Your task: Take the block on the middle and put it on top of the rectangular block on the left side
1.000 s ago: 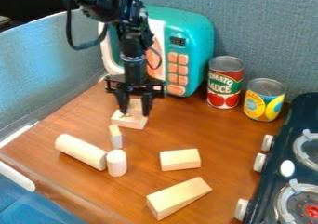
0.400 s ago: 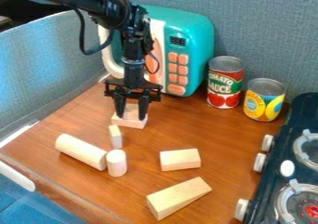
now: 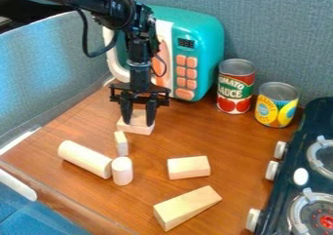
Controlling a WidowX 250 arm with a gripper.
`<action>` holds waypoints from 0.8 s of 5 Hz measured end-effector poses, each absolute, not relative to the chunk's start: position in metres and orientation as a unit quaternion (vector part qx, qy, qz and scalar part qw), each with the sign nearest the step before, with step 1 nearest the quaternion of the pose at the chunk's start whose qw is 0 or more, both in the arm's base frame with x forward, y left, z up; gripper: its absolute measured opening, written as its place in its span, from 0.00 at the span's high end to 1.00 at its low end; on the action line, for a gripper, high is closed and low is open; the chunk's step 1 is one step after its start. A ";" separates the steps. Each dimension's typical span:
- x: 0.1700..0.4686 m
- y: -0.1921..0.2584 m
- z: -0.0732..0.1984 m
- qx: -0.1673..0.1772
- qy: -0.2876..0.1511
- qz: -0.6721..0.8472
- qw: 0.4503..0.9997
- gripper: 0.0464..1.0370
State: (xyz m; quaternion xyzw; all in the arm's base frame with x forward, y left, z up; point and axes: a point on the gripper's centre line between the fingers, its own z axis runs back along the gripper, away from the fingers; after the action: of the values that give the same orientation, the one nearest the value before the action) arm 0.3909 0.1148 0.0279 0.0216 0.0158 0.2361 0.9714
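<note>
My gripper (image 3: 138, 121) hangs at the upper left, in front of the toy microwave. Its fingers are apart and point down over a light wooden block (image 3: 135, 128), with pale wood showing between them. I cannot tell whether that wood is a separate piece or part of the same block. A rectangular wooden block (image 3: 189, 167) lies flat near the middle of the counter. Left of it, a small narrow block (image 3: 121, 144) stands behind an upright short cylinder (image 3: 122, 171).
A long cylinder (image 3: 84, 159) lies at the left and a wedge-like block (image 3: 187, 207) at the front. Behind are a teal toy microwave (image 3: 203, 44), a red can (image 3: 235, 86) and a yellow can (image 3: 276, 105). The stove (image 3: 300, 148) borders the right.
Compared with a second ago, the gripper is slightly farther left, its fingers still apart around the pale wood. The loose blocks and cylinders have kept their places.
</note>
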 end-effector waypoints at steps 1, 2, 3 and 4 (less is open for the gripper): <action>0.388 0.120 0.028 0.015 0.021 0.248 0.968 0.10; 0.387 0.121 0.028 0.011 0.021 0.260 0.965 0.03; 0.385 0.124 0.025 0.002 0.021 0.276 0.961 0.04; 0.386 0.113 0.035 0.006 0.009 0.278 0.960 0.04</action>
State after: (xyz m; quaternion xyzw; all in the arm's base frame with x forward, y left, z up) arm 0.3864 0.1129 0.0353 0.0064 0.0092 0.2781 0.9605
